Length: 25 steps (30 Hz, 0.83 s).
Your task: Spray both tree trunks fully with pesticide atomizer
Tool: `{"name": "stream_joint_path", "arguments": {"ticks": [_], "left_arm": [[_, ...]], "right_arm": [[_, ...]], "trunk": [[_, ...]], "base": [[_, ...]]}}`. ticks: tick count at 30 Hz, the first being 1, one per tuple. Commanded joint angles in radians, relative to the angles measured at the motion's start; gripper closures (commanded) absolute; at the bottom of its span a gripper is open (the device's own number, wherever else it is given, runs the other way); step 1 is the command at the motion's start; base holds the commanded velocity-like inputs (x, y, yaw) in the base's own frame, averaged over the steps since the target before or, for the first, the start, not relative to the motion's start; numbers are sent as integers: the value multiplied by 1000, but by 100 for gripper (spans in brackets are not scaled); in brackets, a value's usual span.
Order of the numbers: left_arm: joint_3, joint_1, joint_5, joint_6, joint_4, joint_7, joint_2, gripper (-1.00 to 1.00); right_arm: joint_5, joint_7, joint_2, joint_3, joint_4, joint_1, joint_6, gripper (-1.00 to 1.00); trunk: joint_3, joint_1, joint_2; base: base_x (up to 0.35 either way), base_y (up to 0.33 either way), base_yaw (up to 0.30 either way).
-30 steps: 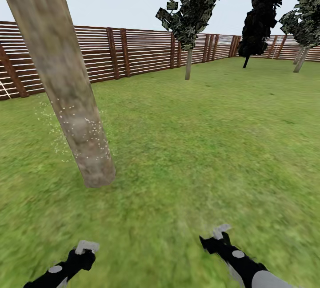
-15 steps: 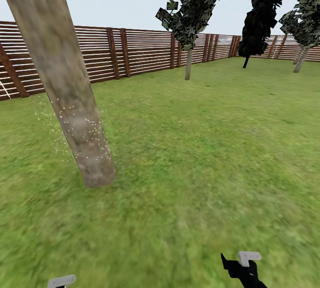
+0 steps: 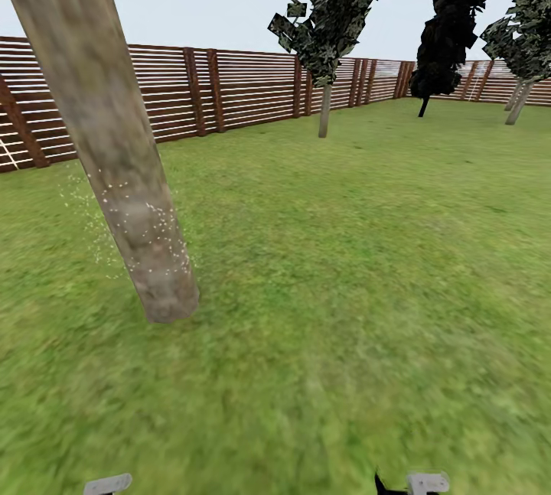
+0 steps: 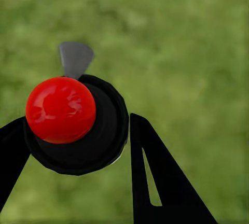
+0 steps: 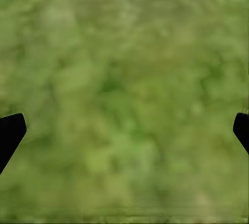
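A thick, blotchy grey-brown tree trunk (image 3: 115, 143) leans up from the lawn at the left of the head view. Fine whitish pesticide specks (image 3: 153, 242) dot its lower part and the grass beside it. In the left wrist view the pesticide atomizer (image 4: 61, 110), a dark round body with a bright red ball, sits between the black fingers of my left gripper (image 4: 78, 125), which is shut on it. A grey tab pokes out beyond it. My right gripper (image 5: 124, 125) hangs open over bare grass. Both grippers' grey tips sit at the head view's lower edge, left (image 3: 107, 484) and right (image 3: 427, 482).
A brown slatted fence (image 3: 245, 89) rings the lawn at the back. Thin-trunked dark trees stand near it in the middle (image 3: 325, 109) and at the far right (image 3: 425, 101). Open grass (image 3: 360, 265) stretches ahead and to the right of the trunk.
Both arms have drawn back toward the lower edge of the head view, leaving just their grey tips. The trunk, the specks and the camera have not moved.
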Motion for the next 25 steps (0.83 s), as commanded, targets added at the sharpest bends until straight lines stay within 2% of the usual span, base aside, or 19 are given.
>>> {"name": "stream_joint_path", "arguments": {"ticks": [1,25], "left_arm": [[1,0,0,0,0,0,0,100],[1,0,0,-19,-12,0,0,100]], "right_arm": [[0,0,2,-1,9,0,0,-100],[0,0,3,-1,15,2,0,-100]], "trunk": [[0,0,0],[0,0,0]], "base": [[0,0,0],[0,0,0]]}}
